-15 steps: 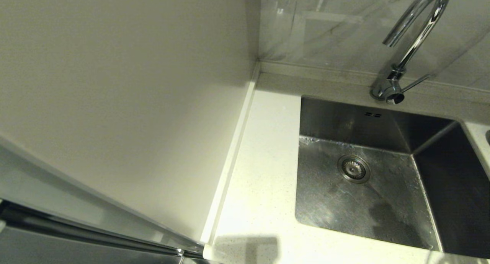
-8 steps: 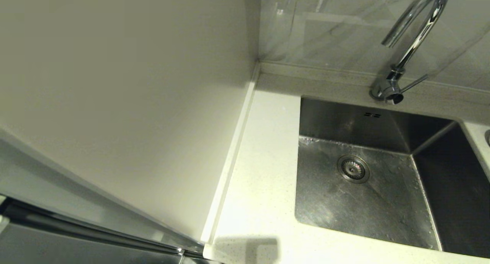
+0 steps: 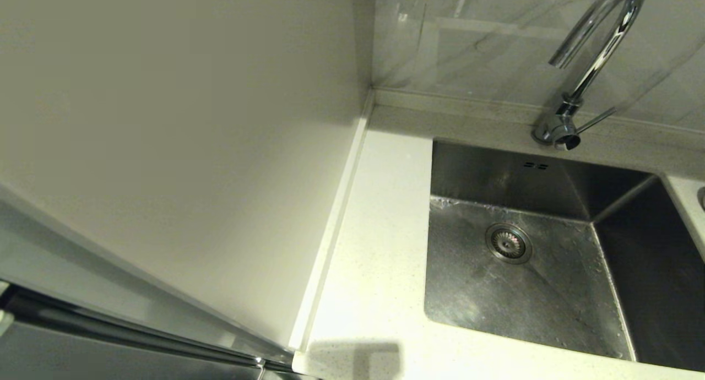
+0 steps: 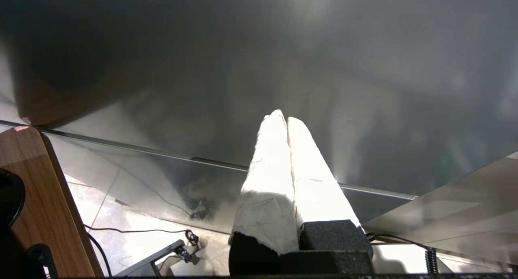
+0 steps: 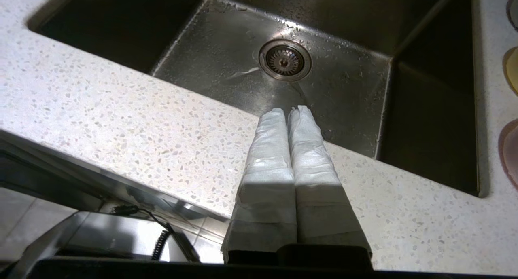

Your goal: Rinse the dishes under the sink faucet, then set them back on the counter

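On counter [image 5: 121, 121] edge – three dishes [image 5: 510, 68]; sink [image 3: 529, 292] – one drain [image 3: 508, 243].

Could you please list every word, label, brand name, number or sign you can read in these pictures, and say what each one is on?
None: no readable text shows in any view.
The faucet, the sink with its drain and the counter bear no lettering or brand mark.
The white-wrapped left gripper and right gripper carry no label.
The dishes at the edge of the right wrist view show no print.
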Available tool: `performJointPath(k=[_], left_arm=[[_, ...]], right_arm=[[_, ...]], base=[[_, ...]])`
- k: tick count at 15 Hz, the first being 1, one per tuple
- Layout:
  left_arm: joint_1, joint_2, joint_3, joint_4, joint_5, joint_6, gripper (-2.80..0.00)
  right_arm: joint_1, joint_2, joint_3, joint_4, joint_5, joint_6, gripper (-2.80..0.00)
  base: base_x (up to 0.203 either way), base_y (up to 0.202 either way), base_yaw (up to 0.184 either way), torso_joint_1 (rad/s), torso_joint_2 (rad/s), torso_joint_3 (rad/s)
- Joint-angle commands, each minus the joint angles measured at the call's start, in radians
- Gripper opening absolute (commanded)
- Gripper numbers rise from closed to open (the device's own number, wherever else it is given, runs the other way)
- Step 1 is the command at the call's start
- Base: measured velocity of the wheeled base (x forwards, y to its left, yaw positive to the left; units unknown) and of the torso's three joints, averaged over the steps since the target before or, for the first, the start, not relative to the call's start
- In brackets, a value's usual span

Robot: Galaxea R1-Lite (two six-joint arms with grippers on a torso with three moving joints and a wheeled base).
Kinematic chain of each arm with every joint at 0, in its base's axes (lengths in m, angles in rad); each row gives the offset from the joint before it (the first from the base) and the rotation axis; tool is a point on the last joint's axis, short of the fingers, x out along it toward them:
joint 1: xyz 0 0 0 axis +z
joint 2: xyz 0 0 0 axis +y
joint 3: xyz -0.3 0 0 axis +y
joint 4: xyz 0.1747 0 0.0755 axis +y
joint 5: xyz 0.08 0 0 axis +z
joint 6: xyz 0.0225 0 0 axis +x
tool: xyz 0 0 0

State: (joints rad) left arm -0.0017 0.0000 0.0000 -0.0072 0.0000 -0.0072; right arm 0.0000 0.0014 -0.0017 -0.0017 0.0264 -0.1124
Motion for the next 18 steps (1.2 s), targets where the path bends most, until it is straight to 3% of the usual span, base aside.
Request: performJointPath(k=[1,4,18], left_arm=[[0.0,0.0,0.003,0.0,0.0,0.0,-2.8],[0.0,0.0,0.003,0.0,0.0,0.0,-2.8],[0.0,0.0,0.003,0.0,0.0,0.0,-2.8]], right_arm=[[0.0,-0.001,0.002,0.003,-0.003,0.052,-2.8],[0.0,-0.001,0.002,0.0,-0.017,0.106,-2.8],[0.0,-0.001,0.001,0.0,-0.021,0.113,-2.8]], base=[[0.0,0.0,0.0,0.0,0.0,0.0],[0.0,0.0,0.0,0.0,0.0,0.0],[0.0,0.0,0.0,0.0,0.0,0.0]])
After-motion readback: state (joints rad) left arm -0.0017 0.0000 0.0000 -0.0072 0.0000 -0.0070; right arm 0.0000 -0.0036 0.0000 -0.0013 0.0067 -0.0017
